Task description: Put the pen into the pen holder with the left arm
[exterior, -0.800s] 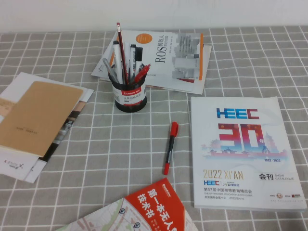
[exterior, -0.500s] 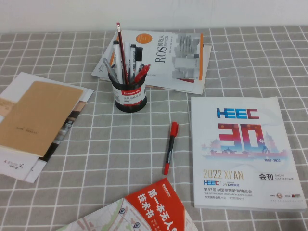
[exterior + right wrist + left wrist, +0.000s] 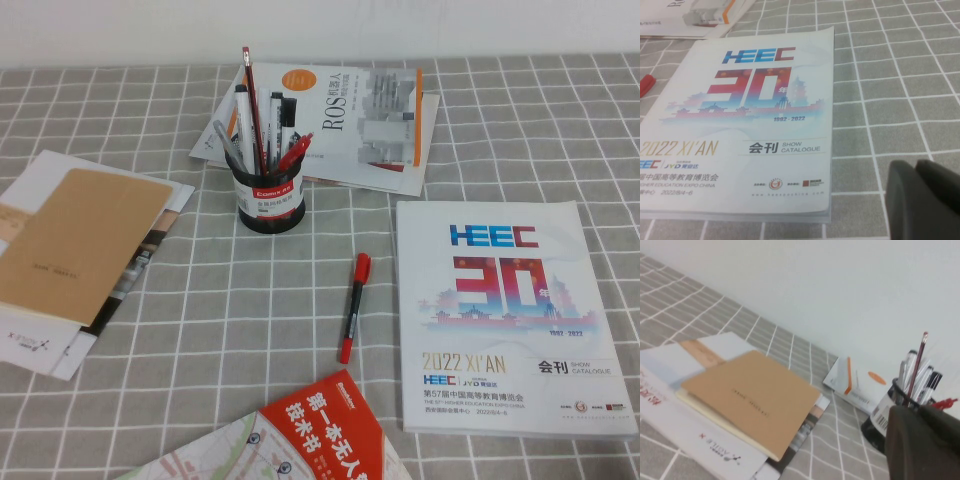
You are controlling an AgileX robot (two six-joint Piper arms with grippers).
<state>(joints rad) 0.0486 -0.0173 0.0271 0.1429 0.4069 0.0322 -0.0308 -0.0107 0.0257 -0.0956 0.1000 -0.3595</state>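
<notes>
I'm seeing the thick red marker pen (image 3: 353, 306) lying flat on the grey checked cloth of the desk (image 3: 250, 300), untouched, cap end pointing away from the robot, just beside the white HEEC show catalogue (image 3: 505, 315). The round black mesh pen holder with the red label band (image 3: 269, 198) is standing upright farther back, apart from the pen, packed with pens and a thin red pencil (image 3: 251, 100).

Neither claw is showing in the high view. The left claw (image 3: 922, 442) is showing only as a dark blurred bulk in its wrist view; I cannot tell whether its fingers are apart or together. It is hanging over the desk's left part, with the pen holder (image 3: 890, 412) just beyond it and the tan notebook (image 3: 752, 400) lying on a pile of papers off to its side.

The right claw (image 3: 922, 200) is likewise only a dark edge in its wrist view, state not readable. It is sitting over bare cloth next to the catalogue (image 3: 750, 115), with the pen's red end (image 3: 645, 85) peeking in past the catalogue's left edge.

A white ROS book with an orange spine (image 3: 340, 115) is lying behind the holder, and an orange-covered booklet (image 3: 320, 425) is lying at the near edge.
</notes>
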